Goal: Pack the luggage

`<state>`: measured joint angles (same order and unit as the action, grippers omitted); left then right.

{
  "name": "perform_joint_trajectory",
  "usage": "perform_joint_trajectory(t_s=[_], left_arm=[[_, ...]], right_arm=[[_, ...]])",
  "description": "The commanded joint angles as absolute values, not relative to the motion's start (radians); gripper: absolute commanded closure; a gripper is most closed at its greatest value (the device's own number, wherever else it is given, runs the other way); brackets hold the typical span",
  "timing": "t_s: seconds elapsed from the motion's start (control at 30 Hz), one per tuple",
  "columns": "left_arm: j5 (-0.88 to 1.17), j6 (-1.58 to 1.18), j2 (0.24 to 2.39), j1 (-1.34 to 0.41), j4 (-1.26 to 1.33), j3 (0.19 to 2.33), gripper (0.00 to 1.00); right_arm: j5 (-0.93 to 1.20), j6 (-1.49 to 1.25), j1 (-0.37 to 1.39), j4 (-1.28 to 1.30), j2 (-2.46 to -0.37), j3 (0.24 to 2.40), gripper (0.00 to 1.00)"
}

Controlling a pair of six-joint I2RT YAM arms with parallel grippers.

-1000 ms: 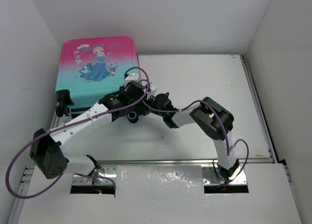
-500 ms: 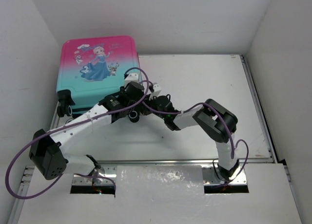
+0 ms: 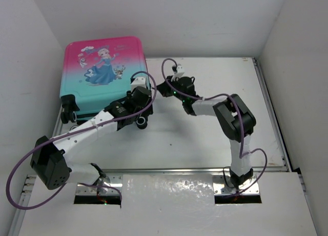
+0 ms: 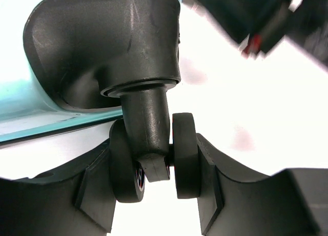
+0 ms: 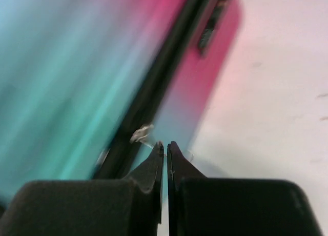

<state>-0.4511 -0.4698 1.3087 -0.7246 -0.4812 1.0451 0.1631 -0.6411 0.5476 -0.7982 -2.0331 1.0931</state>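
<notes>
- The luggage (image 3: 102, 77) lies closed in the table's (image 3: 220, 87) far-left corner, hemmed by walls (image 3: 25, 66).
- Only the left wrist view shows the left claw (image 4: 154, 195) clamping its caster wheel (image 4: 184, 154).
- The right claw (image 5: 165, 149), pinched together on the zipper pull, faces the blurred side seam (image 5: 154, 87).

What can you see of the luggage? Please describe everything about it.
The luggage is a small, glossy hard-shell suitcase, pink fading to teal, with a cartoon princess in a blue dress printed on top. It lies flat and closed, print upward, in the table's far left corner. A black zipper band runs along its side. Black caster wheels sit at its near edge; the left gripper clamps one double wheel, and the shut right gripper points at the zipper seam.
</notes>
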Motion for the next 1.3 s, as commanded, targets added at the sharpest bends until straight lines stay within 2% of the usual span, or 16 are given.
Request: perform_joint_trajectory(t_s=[0.0, 0.13, 0.17, 0.27, 0.3, 0.37, 0.4, 0.43, 0.6, 0.73, 0.77, 0.87, 0.97, 1.0, 1.1, 1.27], left_arm=[[-0.318, -0.397, 1.259, -0.752, -0.405, 1.054, 1.00], [-0.227, -0.385, 1.269, -0.753, -0.417, 1.048, 1.00], [-0.212, -0.379, 1.270, -0.756, -0.423, 1.045, 1.00], [-0.228, -0.374, 1.266, -0.779, -0.471, 1.045, 1.00], [-0.248, -0.376, 1.262, -0.791, -0.495, 1.043, 1.00], [-0.235, -0.370, 1.253, -0.804, -0.505, 1.039, 1.00], [-0.179, -0.365, 1.253, -0.816, -0.496, 1.031, 1.00], [-0.149, -0.361, 1.264, -0.828, -0.489, 1.026, 1.00], [-0.035, -0.319, 1.321, -1.004, -0.476, 1.039, 1.00], [0.064, -0.327, 1.287, -1.071, -0.411, 1.019, 1.00], [0.080, -0.315, 1.285, -1.093, -0.426, 1.026, 1.00], [0.013, -0.301, 1.272, -1.118, -0.527, 1.058, 1.00], [-0.179, -0.369, 1.217, -1.117, -0.650, 1.090, 1.00], [-0.331, -0.399, 1.201, -1.117, -0.684, 1.101, 1.00], [-0.621, -0.517, 1.172, -1.118, -0.814, 1.147, 1.00], [-0.892, -0.672, 1.184, -1.086, -0.928, 1.178, 1.00]], right_arm=[[0.210, -0.549, 0.488, -0.601, -2.092, 1.289, 1.00], [0.290, -0.460, 0.468, -0.232, -2.396, 1.746, 1.00], [0.299, -0.439, 0.466, -0.103, -2.461, 1.966, 1.00], [0.331, -0.419, 0.463, 0.076, -2.660, 2.289, 1.00], [0.348, -0.425, 0.462, 0.066, -2.657, 2.270, 0.99], [0.379, -0.480, 0.454, -0.221, -2.501, 1.928, 0.83], [0.373, -0.492, 0.453, -0.312, -2.441, 1.807, 0.69], [0.362, -0.497, 0.451, -0.360, -2.395, 1.733, 0.65], [0.429, -0.524, 0.448, -0.518, -2.174, 1.395, 0.56], [0.436, -0.566, 0.442, -0.620, -1.987, 1.110, 0.49], [0.474, -0.572, 0.443, -0.714, -1.952, 0.983, 0.44], [0.598, -0.526, 0.439, -0.864, -1.858, 0.798, 0.28], [0.633, -0.459, 0.416, -0.874, -1.821, 0.700, 0.28], [0.658, -0.472, 0.399, -0.899, -1.827, 0.690, 0.31], [0.788, -0.615, 0.394, -1.087, -1.879, 0.702, 0.39], [0.842, -0.900, 0.406, -1.305, -1.927, 0.804, 0.46]])
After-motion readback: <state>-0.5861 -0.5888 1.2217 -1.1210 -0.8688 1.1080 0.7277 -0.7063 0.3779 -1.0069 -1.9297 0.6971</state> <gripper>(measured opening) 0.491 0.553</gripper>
